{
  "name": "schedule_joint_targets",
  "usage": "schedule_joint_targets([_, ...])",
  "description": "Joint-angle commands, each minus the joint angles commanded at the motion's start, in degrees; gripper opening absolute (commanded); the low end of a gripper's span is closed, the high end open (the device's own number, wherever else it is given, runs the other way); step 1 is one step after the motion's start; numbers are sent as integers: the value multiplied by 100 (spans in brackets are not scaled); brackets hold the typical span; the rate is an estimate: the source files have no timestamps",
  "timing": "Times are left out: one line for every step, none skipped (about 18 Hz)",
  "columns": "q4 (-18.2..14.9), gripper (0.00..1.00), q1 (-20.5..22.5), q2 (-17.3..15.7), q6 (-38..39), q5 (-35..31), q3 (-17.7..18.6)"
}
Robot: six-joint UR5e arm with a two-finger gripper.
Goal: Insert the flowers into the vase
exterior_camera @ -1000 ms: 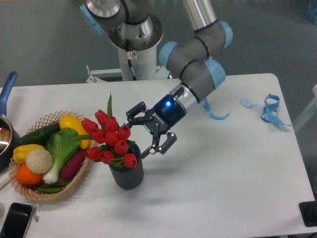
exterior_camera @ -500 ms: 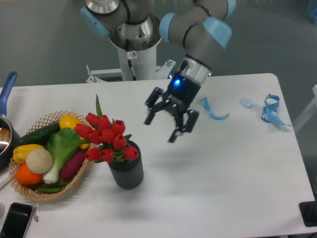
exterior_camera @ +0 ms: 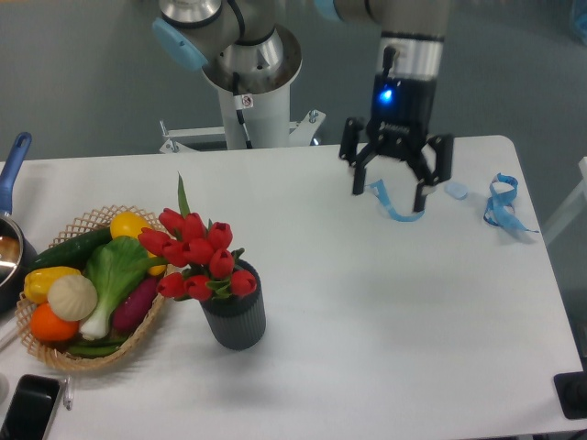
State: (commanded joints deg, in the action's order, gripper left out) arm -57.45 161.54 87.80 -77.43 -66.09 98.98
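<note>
Having let go of the flowers (exterior_camera: pixel 197 257), the gripper (exterior_camera: pixel 396 179) has swung up and away over the last second and now hangs with its jaws wide and empty over the far side of the counter (exterior_camera: pixel 413 321), well apart from the vase (exterior_camera: pixel 235 310). Meanwhile the bunch sits in the vase beside the basket (exterior_camera: pixel 87 353), tipped left with its heads spilling over the rim, so the insertion looks done.
</note>
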Motion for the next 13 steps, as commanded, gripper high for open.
schedule_joint_targets([-473,100,35,-9,-270,-26,-254])
schedule_joint_targets([-826,100,105,-9,-690,-183,-396])
schedule_joint_targets([-1151,100,201,-9,-1112,-437,-511])
schedule_joint_targets([-1415,100,324,-9,-1490,-631,-625])
schedule_joint_targets([-1627,100,456,-9,-1860,-729,-722])
schedule_joint_targets([-1777,100,596,-9,-2168,-747,-775])
schedule_joint_targets([-1857,100,754,-9,-2406,-747,-784])
schedule_joint_targets([-1858,100,834,-17,-2600,-764,-775])
schedule_joint_targets([-1866,100,887,-18,-2784,-808,-775])
schedule_joint_targets([-1884,100,957,-18,-2978,-835,-801])
schedule_joint_targets([-1893,100,1115,-9,-3197,-826,-802])
schedule_joint_targets([-1910,100,1299,0,-3426,-826,-819])
schedule_joint_targets([-1945,100,1397,17,-3611,-817,-845])
